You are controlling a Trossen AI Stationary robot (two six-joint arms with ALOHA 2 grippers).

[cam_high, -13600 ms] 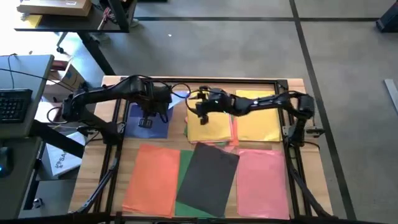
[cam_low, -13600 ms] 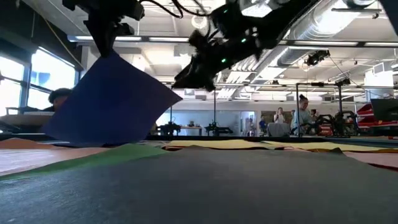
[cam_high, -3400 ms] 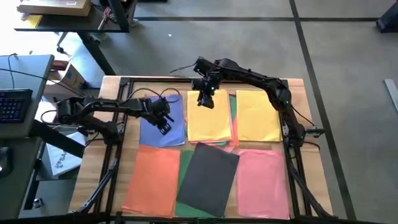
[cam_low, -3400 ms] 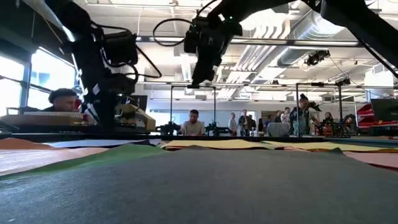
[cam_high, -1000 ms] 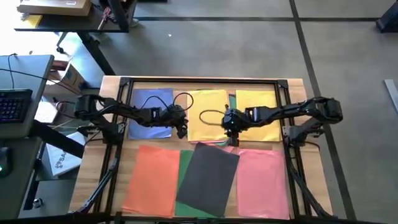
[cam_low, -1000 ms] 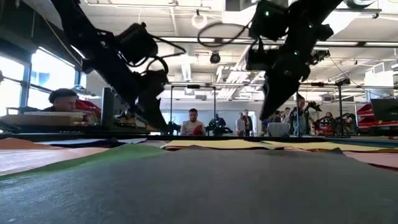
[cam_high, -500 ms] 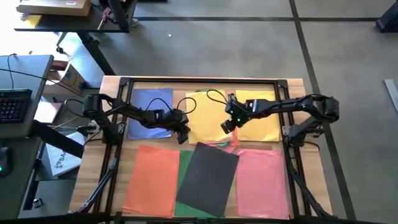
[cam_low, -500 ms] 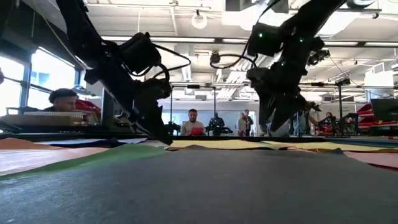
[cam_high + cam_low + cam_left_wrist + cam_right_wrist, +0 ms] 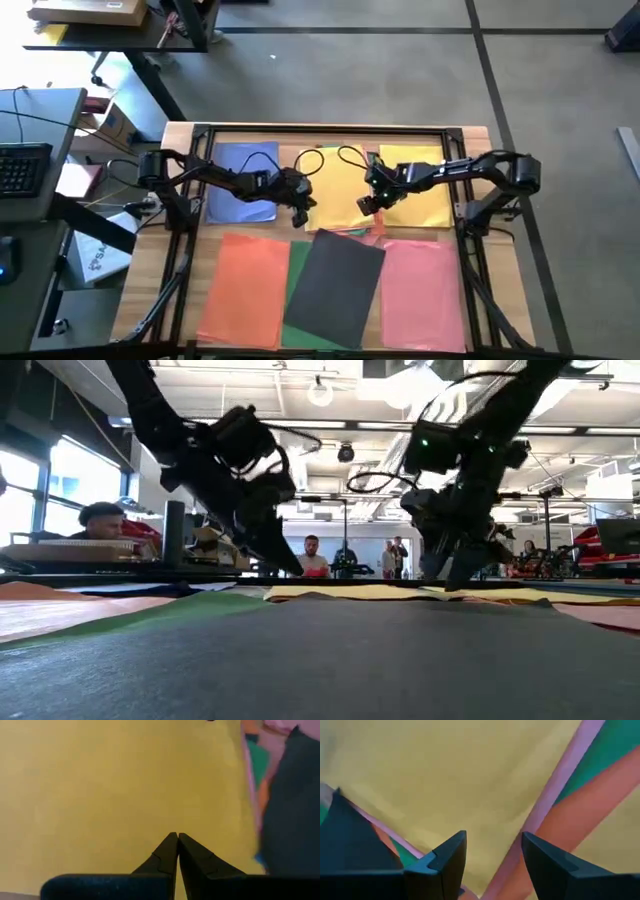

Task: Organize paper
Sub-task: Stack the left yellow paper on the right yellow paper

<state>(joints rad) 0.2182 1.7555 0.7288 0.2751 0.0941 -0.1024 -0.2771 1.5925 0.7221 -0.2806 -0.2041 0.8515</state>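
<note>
- Over the middle yellow sheet [image 9: 335, 185], the left gripper [image 9: 298, 213] hovers pinched closed, empty, at its near-left corner.
- Right gripper [image 9: 367, 204], fingers parted, sits at the same sheet's near-right corner; it should pinch only the top edge, I judge.

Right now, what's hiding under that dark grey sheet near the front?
Under the dark grey sheet a green sheet pokes out beside the orange sheet. How far it runs, or whether more sheets lie beneath, is covered.

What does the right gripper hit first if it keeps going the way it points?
Most likely the yellow sheet directly ahead of the open right gripper. Its edge, with pink and orange strips showing beside it, lies just to one side, so contact there is possible.
</note>
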